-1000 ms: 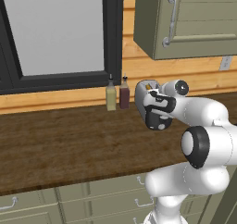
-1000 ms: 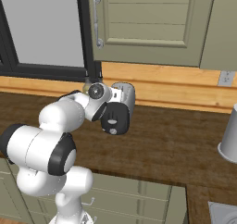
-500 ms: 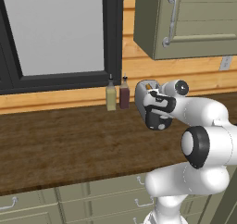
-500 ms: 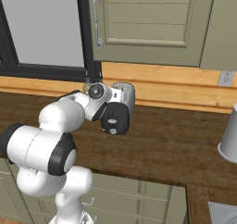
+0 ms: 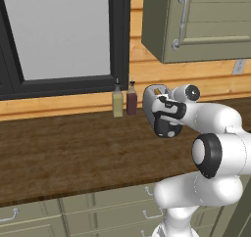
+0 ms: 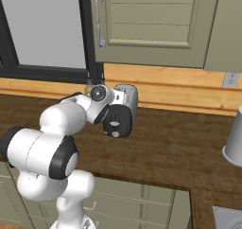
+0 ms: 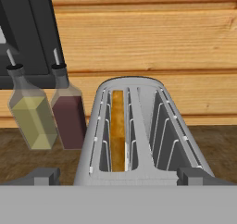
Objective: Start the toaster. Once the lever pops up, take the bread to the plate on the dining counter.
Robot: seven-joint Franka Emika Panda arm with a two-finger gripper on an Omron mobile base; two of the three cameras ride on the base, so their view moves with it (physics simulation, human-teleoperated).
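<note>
Toaster (image 7: 139,135) stands on the wooden surface (image 5: 63,153) against the wall, just beside two small bottles (image 7: 46,112), with the bread (image 7: 118,130) sitting down in its left slot. The hand (image 7: 118,176) hovers right above it, fingers spread wide and holding nothing. Judging by this, the task is at its very start: the lever has not been pressed yet, and lifting the slice out and carrying it to the plate all remain.
</note>
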